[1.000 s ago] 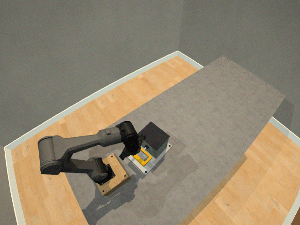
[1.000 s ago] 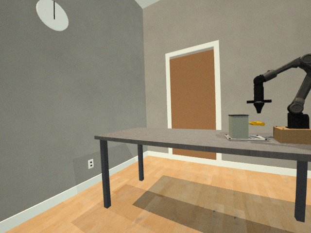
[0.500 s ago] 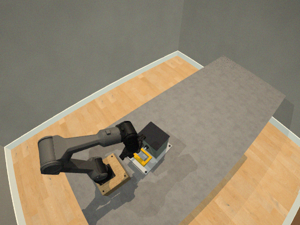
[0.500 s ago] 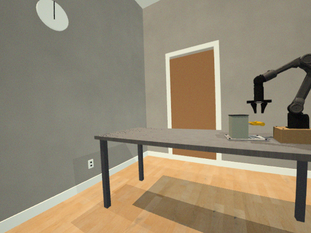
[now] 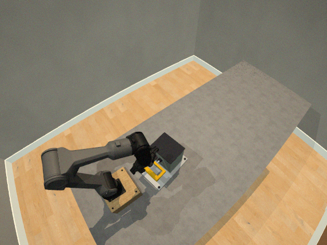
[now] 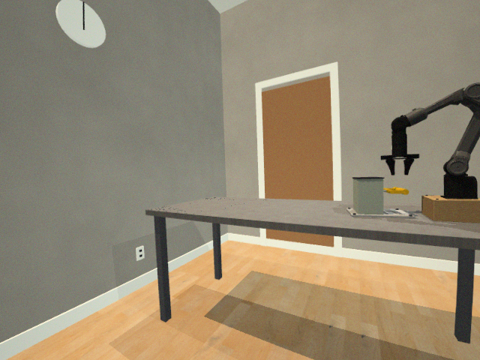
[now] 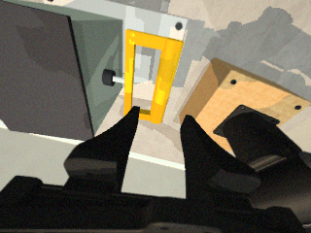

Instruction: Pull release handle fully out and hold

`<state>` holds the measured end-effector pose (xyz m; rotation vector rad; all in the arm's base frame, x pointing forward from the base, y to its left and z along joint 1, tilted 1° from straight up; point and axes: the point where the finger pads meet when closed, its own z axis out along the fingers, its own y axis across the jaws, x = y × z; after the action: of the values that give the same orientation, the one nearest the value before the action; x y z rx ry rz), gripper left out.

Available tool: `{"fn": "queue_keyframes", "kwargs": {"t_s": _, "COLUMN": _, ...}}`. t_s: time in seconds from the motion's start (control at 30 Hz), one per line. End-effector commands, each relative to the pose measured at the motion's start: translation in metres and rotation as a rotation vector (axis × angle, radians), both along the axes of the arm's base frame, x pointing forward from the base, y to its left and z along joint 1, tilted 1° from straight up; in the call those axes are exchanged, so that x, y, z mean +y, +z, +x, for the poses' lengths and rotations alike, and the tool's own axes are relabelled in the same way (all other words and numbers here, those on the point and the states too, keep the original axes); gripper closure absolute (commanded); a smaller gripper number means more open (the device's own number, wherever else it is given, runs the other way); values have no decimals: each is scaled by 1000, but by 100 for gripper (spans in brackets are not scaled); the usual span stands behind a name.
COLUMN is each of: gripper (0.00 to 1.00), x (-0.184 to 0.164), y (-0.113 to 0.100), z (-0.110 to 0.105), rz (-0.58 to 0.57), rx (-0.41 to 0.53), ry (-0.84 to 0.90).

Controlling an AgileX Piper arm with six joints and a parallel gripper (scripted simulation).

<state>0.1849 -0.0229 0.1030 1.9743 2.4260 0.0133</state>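
- We see the gripper (image 6: 399,169) pointing straight down, hanging in the air above the release handle (image 6: 395,190), with clear space between fingertips and handle in the exterior view.
- Its fingers are spread partway, with nothing between them.
- The release handle (image 7: 147,73) is a yellow rectangular loop, lying level just above the white base plate (image 5: 159,185) on the grey table (image 6: 247,217).
- A thin white rod (image 7: 118,78) with a dark collar joins the loop's near bar to the grey-green housing (image 6: 367,196); the handle sits close beside that housing.
- In the wrist view, we note the two finger tips framing the loop's lower end, the left tip overlapping its corner in the picture.
- From the top view the wrist covers part of the handle (image 5: 156,171); the loop's far half shows beside the housing's dark lid (image 5: 167,147).
- The arm stands on a wooden block (image 6: 433,211), just beside the base plate.
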Motion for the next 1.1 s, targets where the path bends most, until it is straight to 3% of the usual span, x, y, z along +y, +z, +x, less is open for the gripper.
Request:
{"fn": "queue_keyframes", "kwargs": {"t_s": 0.0, "gripper": 34, "x": 0, "y": 0, "z": 0, "rz": -1, "rx": -2, "ry": 0}}
{"fn": "queue_keyframes", "kwargs": {"t_s": 1.07, "gripper": 34, "x": -1, "y": -21, "z": -1, "rz": 2, "rx": 7, "ry": 2}}
